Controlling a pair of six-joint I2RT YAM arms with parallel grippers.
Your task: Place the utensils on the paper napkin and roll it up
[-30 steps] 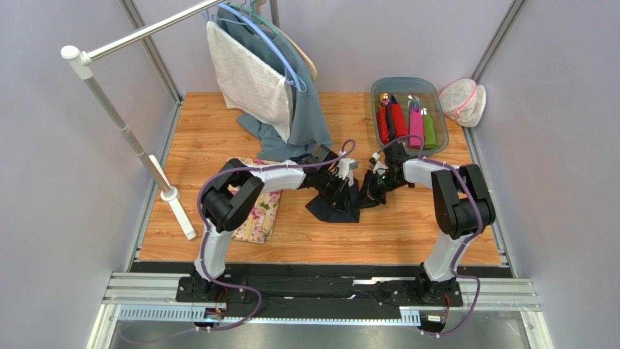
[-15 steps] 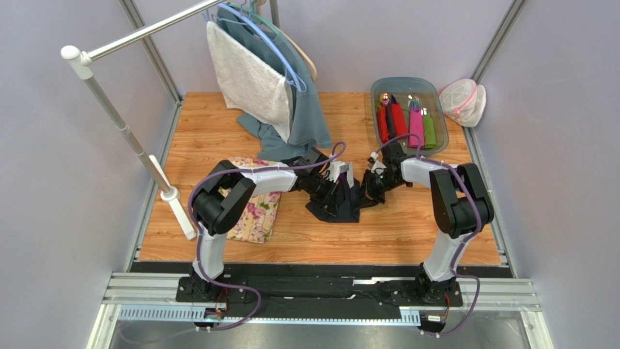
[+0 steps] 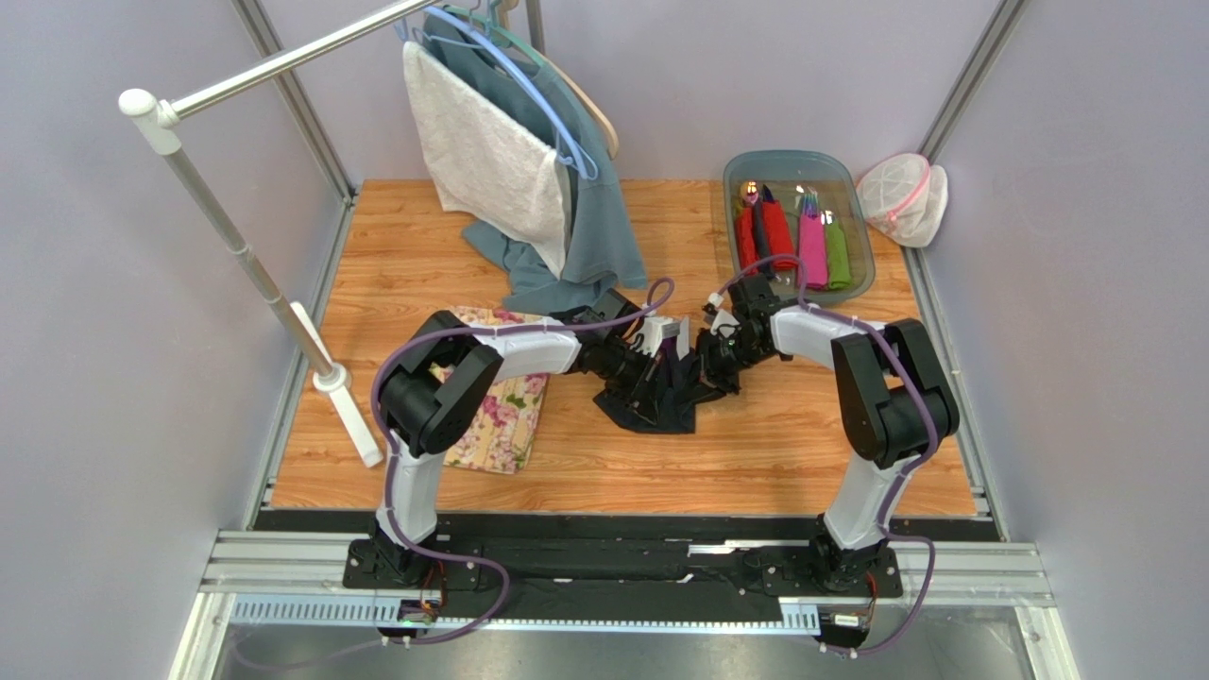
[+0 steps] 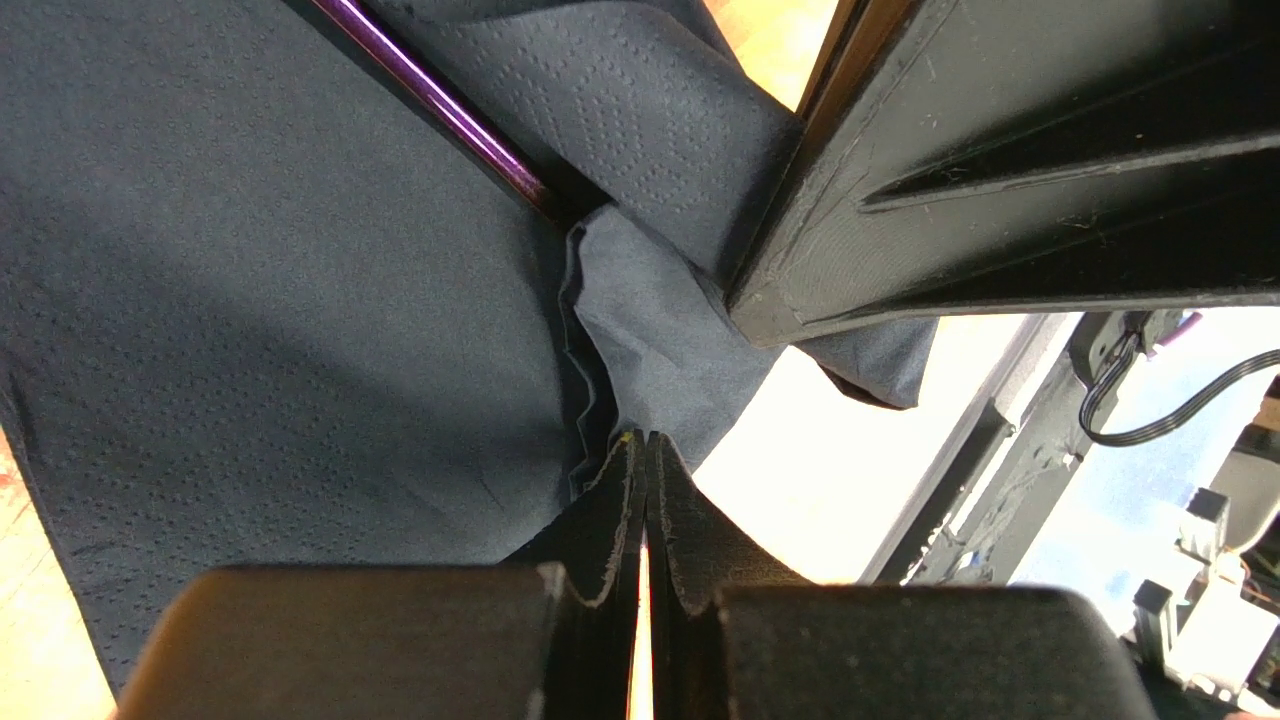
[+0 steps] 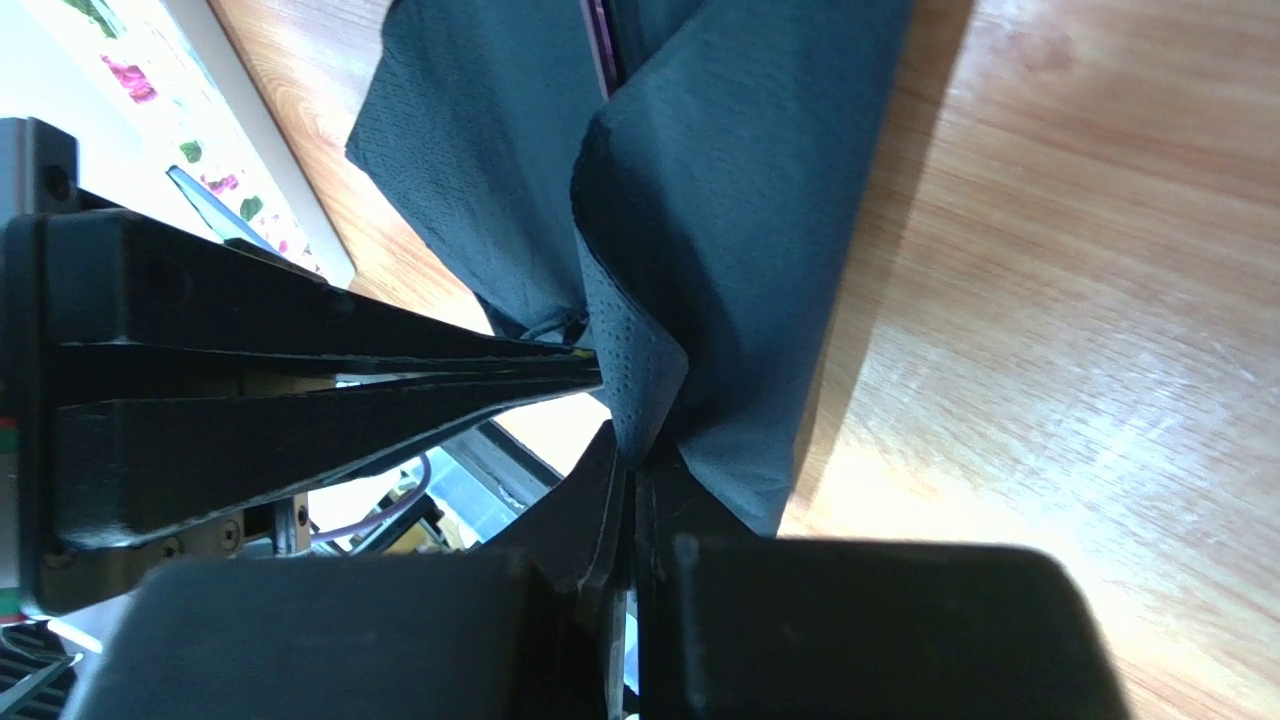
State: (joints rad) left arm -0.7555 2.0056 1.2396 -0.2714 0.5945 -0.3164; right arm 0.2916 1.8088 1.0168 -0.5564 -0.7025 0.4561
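Observation:
The paper napkin (image 3: pixel 646 412) lies dark and bunched on the wooden table, with one flap folded over. A purple utensil handle (image 4: pixel 451 113) pokes out from under the fold, and its tip (image 5: pixel 598 30) shows in the right wrist view; the other utensils are hidden. My left gripper (image 3: pixel 663 363) (image 4: pixel 646 440) is shut, pinching a raised crease of the napkin (image 4: pixel 301 300). Facing it, my right gripper (image 3: pixel 714 366) (image 5: pixel 637 468) is shut on a fold of the napkin (image 5: pixel 736 180). The two grippers stand almost tip to tip.
A clear tub (image 3: pixel 856 276) at the back right holds red, pink and green rolls. A floral mat (image 3: pixel 508 415) lies left of the napkin. Cloths on hangers (image 3: pixel 497 149) droop at the back, by a white rack pole (image 3: pixel 241 262). A mesh bag (image 3: pixel 903 196) sits beyond the tub.
The right gripper has closed fully and the left has stayed shut over the napkin. The napkin's right side has bunched up and shifted slightly left.

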